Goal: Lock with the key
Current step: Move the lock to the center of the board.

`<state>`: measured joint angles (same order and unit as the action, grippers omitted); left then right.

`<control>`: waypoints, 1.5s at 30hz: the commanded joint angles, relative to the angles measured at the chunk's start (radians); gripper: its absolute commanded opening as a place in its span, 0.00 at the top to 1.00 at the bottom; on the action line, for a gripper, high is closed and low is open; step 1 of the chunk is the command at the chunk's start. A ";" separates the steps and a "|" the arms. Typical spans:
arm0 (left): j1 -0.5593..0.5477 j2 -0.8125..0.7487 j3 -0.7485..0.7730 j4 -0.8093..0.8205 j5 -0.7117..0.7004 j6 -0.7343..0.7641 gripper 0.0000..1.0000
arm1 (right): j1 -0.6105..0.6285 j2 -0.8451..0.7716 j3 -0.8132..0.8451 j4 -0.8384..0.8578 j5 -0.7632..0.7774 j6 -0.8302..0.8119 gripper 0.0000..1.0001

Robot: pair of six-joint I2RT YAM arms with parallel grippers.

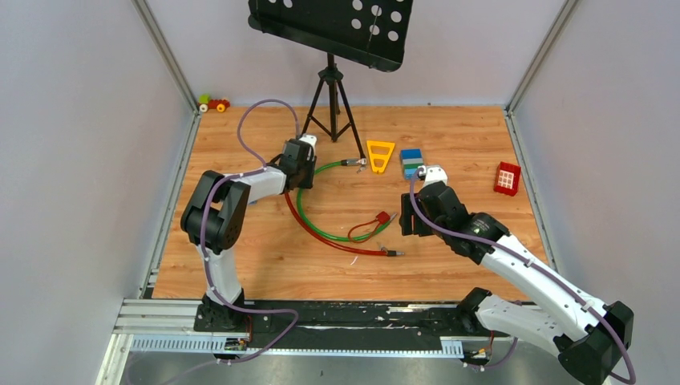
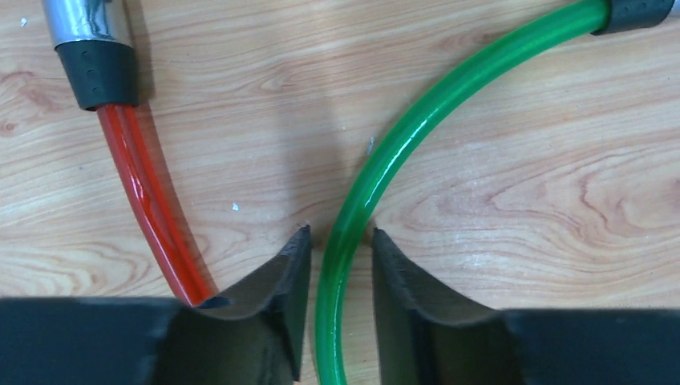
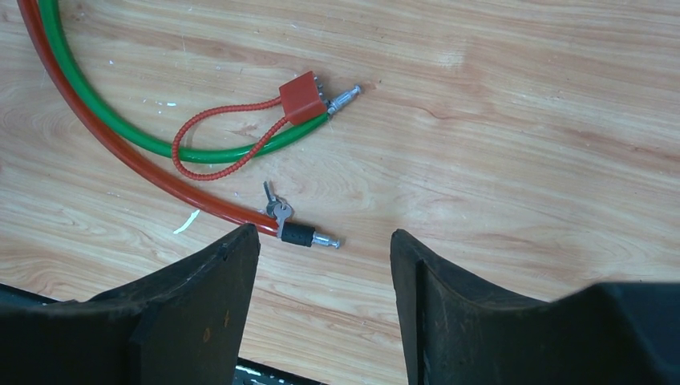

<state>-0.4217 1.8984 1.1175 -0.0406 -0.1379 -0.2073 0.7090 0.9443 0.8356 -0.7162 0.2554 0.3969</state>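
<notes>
Near side: the right gripper (image 3: 322,233) hangs with jaws spread wide, nothing between them. Just to its left the key (image 3: 277,210) lies on the table (image 3: 521,160), against the red cable (image 3: 120,152) by its end plug (image 3: 297,234). Far left, the left gripper (image 2: 341,237) straddles the green cable (image 2: 417,112), jaws narrow, slivers of wood showing either side.

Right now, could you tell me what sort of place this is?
Probably a robot test cell: white panels enclose a wooden tabletop, and the left arm and right arm sit on a metal rail.
</notes>
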 commanded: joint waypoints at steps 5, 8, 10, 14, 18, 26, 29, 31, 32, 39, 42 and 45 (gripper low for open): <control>-0.001 0.023 -0.022 -0.076 0.096 0.029 0.88 | -0.005 -0.006 0.002 0.049 -0.001 -0.006 0.39; -0.009 -0.034 -0.048 -0.076 0.121 0.018 0.97 | -0.004 -0.004 0.002 0.055 0.002 -0.006 0.39; -0.028 -0.098 -0.064 -0.080 0.127 0.010 0.98 | -0.004 -0.003 -0.003 0.067 0.003 -0.007 0.39; -0.110 -0.249 -0.089 -0.126 0.099 0.011 0.98 | -0.005 0.004 -0.011 0.124 -0.005 0.007 0.39; -0.158 -0.365 -0.149 -0.145 0.083 -0.031 1.00 | -0.004 0.029 -0.027 0.225 -0.036 0.046 0.39; -0.199 -0.633 -0.324 -0.220 0.032 -0.097 1.00 | -0.003 0.194 0.003 0.342 -0.075 0.119 0.39; -0.236 -0.740 -0.393 -0.232 0.017 -0.118 1.00 | -0.004 0.277 0.015 0.414 -0.155 0.099 0.39; -0.251 -0.767 -0.422 -0.262 0.007 -0.136 1.00 | -0.005 0.327 0.022 0.456 -0.227 0.056 0.39; -0.254 -0.776 -0.433 -0.276 0.006 -0.148 1.00 | -0.005 0.354 0.034 0.455 -0.238 0.046 0.39; -0.259 -0.890 -0.522 -0.315 -0.051 -0.201 0.60 | -0.003 0.437 0.114 0.378 -0.299 0.004 0.37; -0.258 -0.878 -0.465 -0.305 -0.089 -0.135 0.35 | -0.003 0.409 0.098 0.374 -0.288 -0.010 0.37; -0.258 -0.797 -0.377 -0.246 -0.059 0.002 0.31 | -0.002 0.371 0.082 0.350 -0.271 -0.026 0.37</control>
<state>-0.6750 1.0401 0.6193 -0.3767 -0.1860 -0.3466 0.7078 1.3827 0.9100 -0.3645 -0.0158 0.4049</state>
